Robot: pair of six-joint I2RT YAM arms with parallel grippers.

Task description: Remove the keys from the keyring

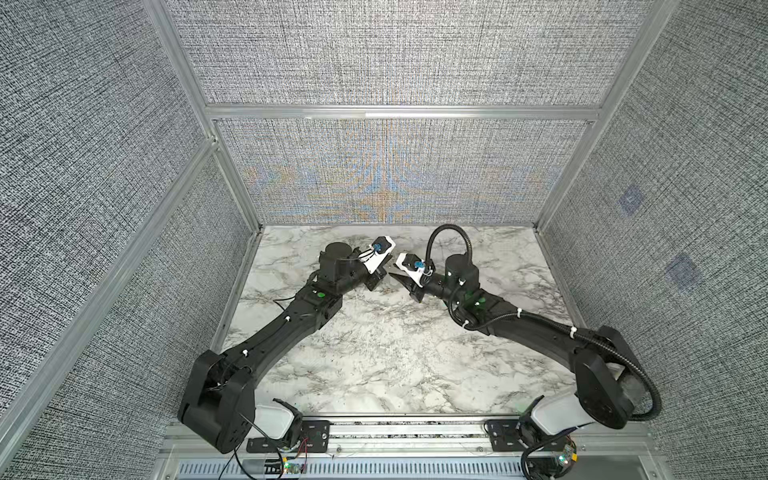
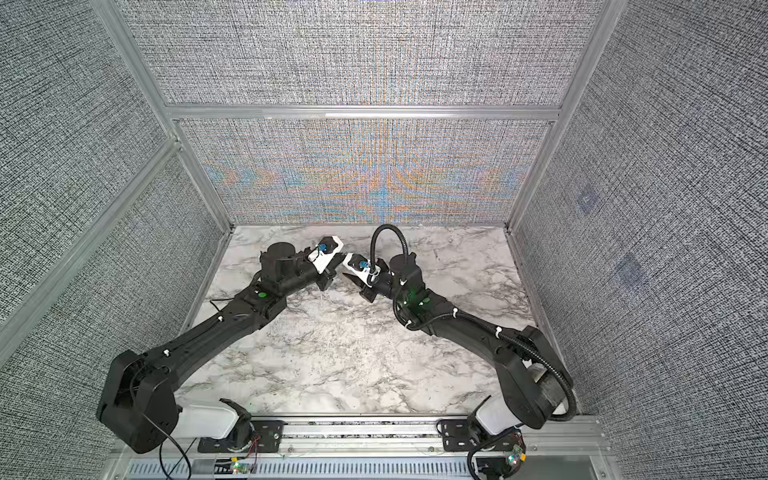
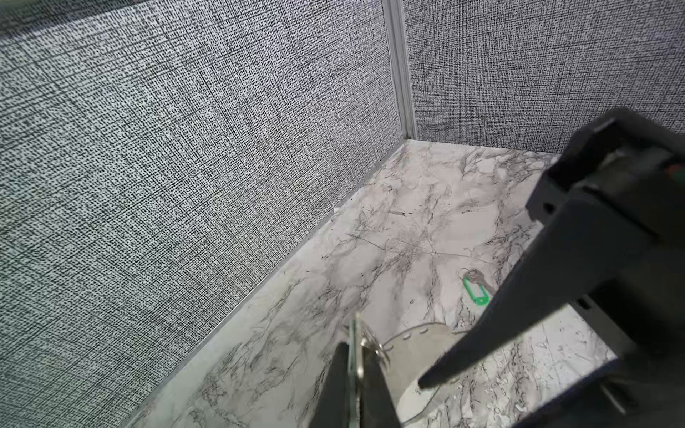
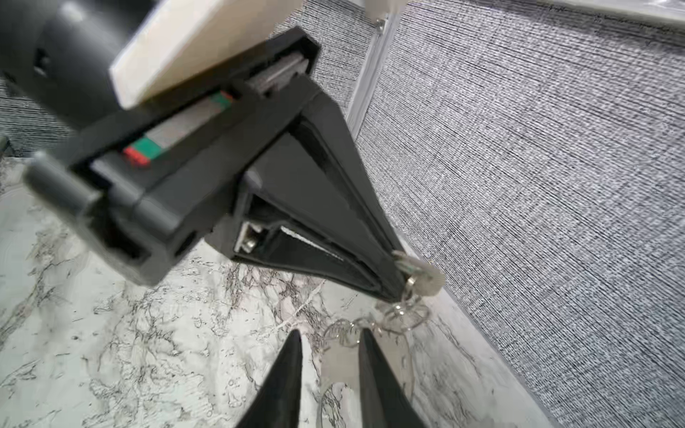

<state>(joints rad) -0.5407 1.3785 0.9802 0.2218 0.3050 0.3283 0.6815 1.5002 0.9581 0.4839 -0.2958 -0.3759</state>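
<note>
My left gripper [image 3: 356, 346] is shut on a thin silver key [image 3: 356, 331], which shows edge-on between its fingers. The right wrist view shows the same key [image 4: 424, 276] sticking out of the left gripper's tips. Small wire rings [image 4: 404, 315] hang from it and link to the large grey keyring [image 4: 343, 361], whose bumpy edge [image 3: 411, 333] shows in the left wrist view. My right gripper [image 4: 330, 337] is open, with part of the keyring between its fingers and a gap on one side. Another key with a green tag [image 3: 475, 291] lies on the marble table. In both top views the two grippers meet tip to tip [image 1: 390, 275].
The back wall [image 1: 390, 174] of grey fabric stands close behind both grippers. A corner post [image 3: 402, 74] and the right-hand wall lie beyond the green-tagged key. The marble table [image 1: 374, 353] stretches toward the front rail [image 1: 407, 432].
</note>
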